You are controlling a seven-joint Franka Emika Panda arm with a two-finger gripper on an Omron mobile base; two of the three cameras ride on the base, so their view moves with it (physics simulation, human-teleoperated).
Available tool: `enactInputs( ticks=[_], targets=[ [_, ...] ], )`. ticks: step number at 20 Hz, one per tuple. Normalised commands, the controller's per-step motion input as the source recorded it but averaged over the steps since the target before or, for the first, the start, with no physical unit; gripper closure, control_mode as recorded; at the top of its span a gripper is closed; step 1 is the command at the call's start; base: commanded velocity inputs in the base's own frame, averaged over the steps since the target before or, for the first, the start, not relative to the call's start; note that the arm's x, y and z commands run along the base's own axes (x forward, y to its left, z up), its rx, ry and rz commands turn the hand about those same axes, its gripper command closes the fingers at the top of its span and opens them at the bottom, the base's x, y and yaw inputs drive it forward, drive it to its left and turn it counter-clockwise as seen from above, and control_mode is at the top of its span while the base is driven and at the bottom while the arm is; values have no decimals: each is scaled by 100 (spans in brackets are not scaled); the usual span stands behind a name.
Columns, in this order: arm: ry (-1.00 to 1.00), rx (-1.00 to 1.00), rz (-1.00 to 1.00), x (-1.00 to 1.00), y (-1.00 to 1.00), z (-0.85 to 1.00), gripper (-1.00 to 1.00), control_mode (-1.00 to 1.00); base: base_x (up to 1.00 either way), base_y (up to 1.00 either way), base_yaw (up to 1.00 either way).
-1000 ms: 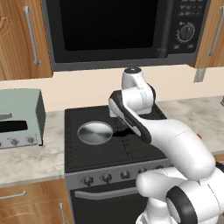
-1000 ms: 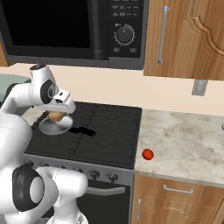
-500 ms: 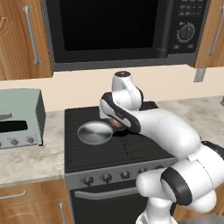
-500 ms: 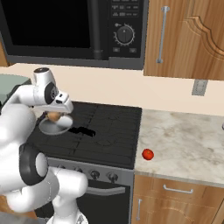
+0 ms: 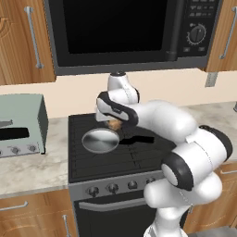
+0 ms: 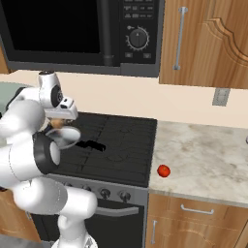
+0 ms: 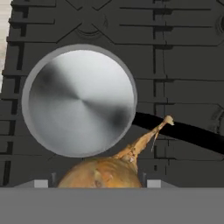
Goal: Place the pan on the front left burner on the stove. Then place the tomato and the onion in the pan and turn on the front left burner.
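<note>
- Gripper (image 5: 114,124) is clamped on the onion (image 7: 101,172); hand view shows the onion right btwn the finger tips, w/ its dry stem sticking up over the pan handle.
- In left base view the gripper hangs just above the right rim of the pan (image 5: 100,140), onion a tan blob under the hand.
- Pan sits on the front left burner (image 7: 89,26) of the stove (image 6: 121,145), nothing inside; bare silver bottom in hand view. Black handle points to the stove's right.
- Stove front strip has dark knobs (image 5: 112,188), oven door below.
- Tomato (image 6: 163,171) lies on the marble counter (image 6: 203,155) right of the stove, near its front edge, well apart from the pan.
- Toaster oven (image 5: 21,125) on the counter left of the stove.
- Furthest back: black microwave (image 5: 125,32) on the wall above the stove, wood cabinets (image 6: 203,43) on both sides.
</note>
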Motion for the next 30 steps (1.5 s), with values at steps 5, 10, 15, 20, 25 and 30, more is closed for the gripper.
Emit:
enactInputs(
  ticks=[5, 10, 15, 20, 25, 30],
  targets=[
    [5, 0, 3, 25, 19, -21, 100, -100, 0, 0, 0],
    [6, 0, 4, 20, 15, -47, 100, -100, 0, 0, 0],
    [3, 0, 4, 25, 14, -33, 100, -100, 0, 0, 0],
    [1, 0, 4, 14, 17, -34, 100, -100, 0, 0, 0],
    [0, 0, 3, 0, 6, -39, 100, -100, 0, 0, 0],
    [0, 0, 1, 0, 0, -22, 100, -100, 0, 0, 0]
  ],
)
